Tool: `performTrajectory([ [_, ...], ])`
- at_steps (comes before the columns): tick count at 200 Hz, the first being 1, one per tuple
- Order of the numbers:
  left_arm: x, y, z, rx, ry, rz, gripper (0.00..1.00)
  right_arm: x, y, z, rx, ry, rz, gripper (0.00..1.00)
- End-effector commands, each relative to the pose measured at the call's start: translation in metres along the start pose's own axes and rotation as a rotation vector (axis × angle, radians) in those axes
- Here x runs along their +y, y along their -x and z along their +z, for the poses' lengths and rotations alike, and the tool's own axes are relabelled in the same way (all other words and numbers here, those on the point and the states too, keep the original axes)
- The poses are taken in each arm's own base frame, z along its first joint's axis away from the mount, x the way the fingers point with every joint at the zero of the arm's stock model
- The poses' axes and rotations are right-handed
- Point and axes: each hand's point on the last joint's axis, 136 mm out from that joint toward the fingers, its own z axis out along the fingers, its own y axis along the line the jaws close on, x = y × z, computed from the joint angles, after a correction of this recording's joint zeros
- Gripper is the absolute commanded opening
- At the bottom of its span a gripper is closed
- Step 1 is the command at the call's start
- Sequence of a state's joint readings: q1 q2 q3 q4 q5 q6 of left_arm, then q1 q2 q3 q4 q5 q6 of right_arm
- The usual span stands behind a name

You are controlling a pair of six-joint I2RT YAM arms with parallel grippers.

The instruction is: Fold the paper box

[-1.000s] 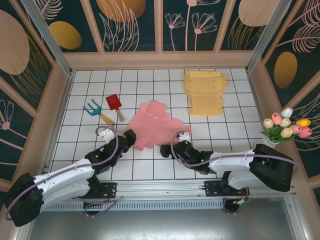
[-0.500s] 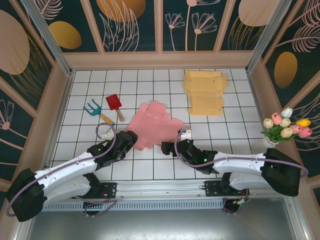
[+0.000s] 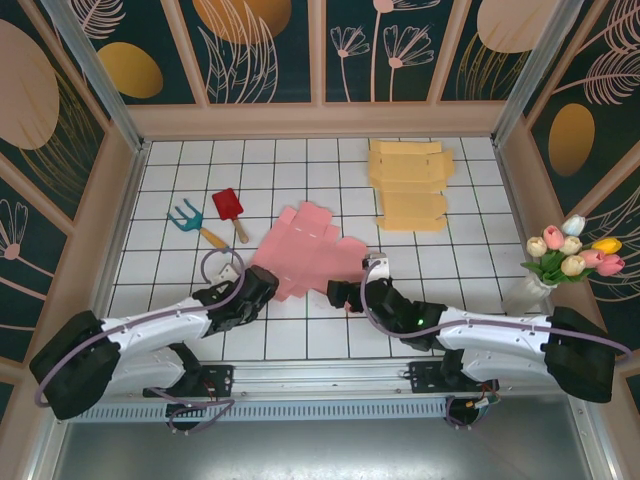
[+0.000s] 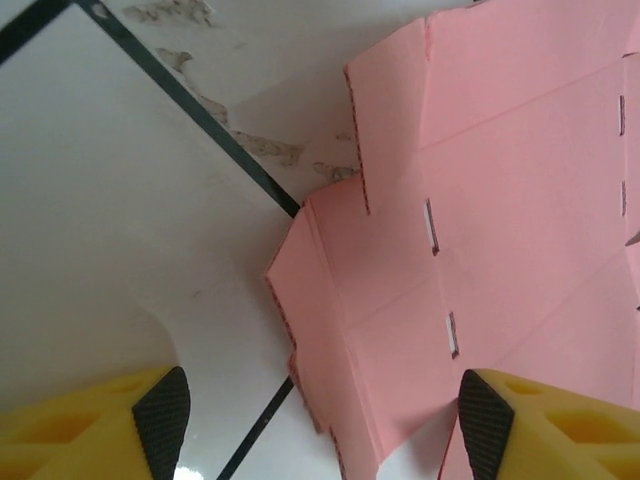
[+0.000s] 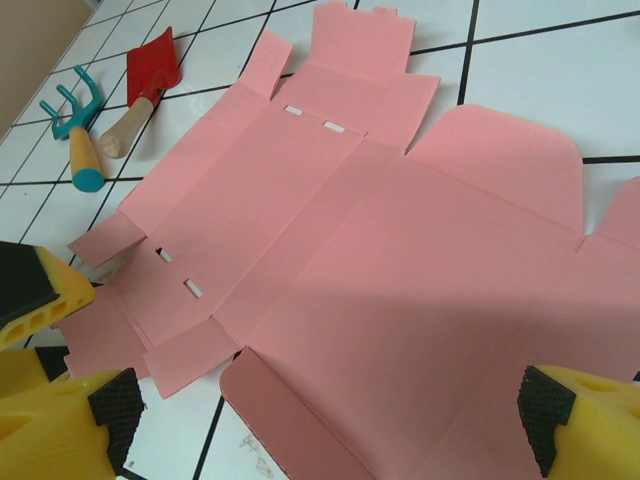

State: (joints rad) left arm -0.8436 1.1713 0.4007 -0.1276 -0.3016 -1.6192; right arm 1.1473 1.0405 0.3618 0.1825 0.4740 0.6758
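At the left of the top view, a teal hand rake [image 3: 184,215] and a red trowel [image 3: 229,208] lie on the white gridded table [image 3: 150,265]. Lower and to their right, the left gripper [image 3: 264,284] sits at the lower left edge of the pink paper box [image 3: 310,250], jaws apart and straddling a small corner flap. The box lies flat and unfolded at centre. The right gripper [image 3: 338,295], jaws spread wide, sits at its lower right edge. Yellow cutouts [image 3: 408,185] lie upper right, and tulips [image 3: 572,250] stand far right.
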Motion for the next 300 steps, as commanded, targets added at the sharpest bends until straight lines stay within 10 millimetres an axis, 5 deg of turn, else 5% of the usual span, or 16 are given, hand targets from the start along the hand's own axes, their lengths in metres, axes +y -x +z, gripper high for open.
performTrajectory([
  [1,-0.012,0.006,0.006,-0.051,-0.049,0.006,0.70,0.001,0.002,-0.006,-0.007,0.012,-0.034,0.99],
  [31,-0.007,0.009,0.014,-0.086,-0.033,0.005,0.55,-0.001,-0.001,-0.008,0.007,0.014,-0.049,0.99],
  [70,-0.012,0.020,0.014,-0.154,-0.025,0.046,0.22,-0.003,0.003,-0.008,-0.009,-0.003,-0.063,0.99],
  [105,-0.069,0.045,-0.013,-0.317,-0.187,0.358,0.00,0.008,0.020,-0.009,-0.042,-0.006,-0.106,0.99],
  [149,-0.135,0.067,-0.093,-0.621,-0.531,0.742,0.00,0.032,0.071,-0.021,-0.125,0.000,-0.188,0.99],
  [183,-0.162,0.046,-0.142,-0.705,-0.812,0.929,0.00,0.055,0.132,-0.042,-0.212,-0.025,-0.322,0.92],
  [199,-0.164,0.044,-0.158,-0.781,-0.878,0.988,0.00,0.071,0.157,-0.055,-0.250,-0.015,-0.447,0.89],
  [207,-0.165,0.044,-0.166,-0.822,-0.903,1.013,0.00,0.079,0.167,-0.059,-0.271,-0.010,-0.545,0.79],
  [235,-0.175,0.038,-0.189,-0.906,-0.980,1.104,0.00,0.109,0.184,-0.066,-0.283,0.038,-0.994,0.70],
  [267,-0.188,0.024,-0.200,-0.888,-1.035,1.198,0.00,0.110,0.207,-0.056,-0.236,0.028,-1.345,0.64],
  [300,-0.178,0.021,-0.209,-0.878,-1.099,1.170,0.00,0.120,0.203,-0.066,-0.208,0.147,-1.580,0.64],
])
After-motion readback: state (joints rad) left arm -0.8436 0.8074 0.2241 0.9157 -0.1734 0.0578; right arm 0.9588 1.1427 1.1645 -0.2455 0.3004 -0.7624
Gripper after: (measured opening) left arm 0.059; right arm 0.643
